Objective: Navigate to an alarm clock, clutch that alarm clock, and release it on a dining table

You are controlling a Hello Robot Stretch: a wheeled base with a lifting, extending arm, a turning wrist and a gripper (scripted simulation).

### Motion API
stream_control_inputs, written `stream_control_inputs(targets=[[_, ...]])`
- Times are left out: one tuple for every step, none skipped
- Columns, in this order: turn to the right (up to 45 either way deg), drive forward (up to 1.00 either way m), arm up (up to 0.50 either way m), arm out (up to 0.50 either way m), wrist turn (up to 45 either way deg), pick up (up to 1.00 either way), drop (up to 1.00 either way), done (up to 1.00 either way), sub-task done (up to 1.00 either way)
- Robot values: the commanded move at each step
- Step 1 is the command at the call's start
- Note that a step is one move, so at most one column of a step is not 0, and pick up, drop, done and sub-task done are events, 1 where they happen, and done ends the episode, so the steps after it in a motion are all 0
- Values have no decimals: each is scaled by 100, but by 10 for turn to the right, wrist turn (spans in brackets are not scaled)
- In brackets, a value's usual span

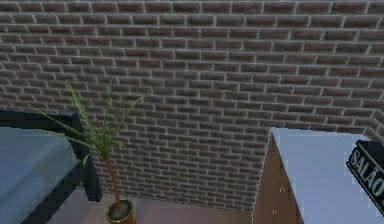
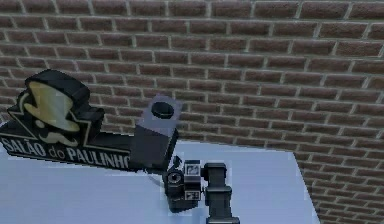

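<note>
Grasp step in hand, drive-up judged done. On bench [image 2: 60,195], arm side view's centre: dark box [image 2: 157,125], probably target, just right of sign [image 2: 60,125]. Lower centre: fingers [image 2: 177,178] near box; contact unclear, cannot tell whether anything held. Next likely: settle on box, lift clear of sign, then seek drop place.

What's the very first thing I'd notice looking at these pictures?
A red-brown brick wall runs behind everything. In the forward view a spiky potted plant stands lower left beside a bed. In the arm side view a big black sign stands at the left of the pale tabletop.
</note>
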Motion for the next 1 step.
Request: stream_control_inputs(targets=[[0,0,18,0,0,0,0,0,0]])
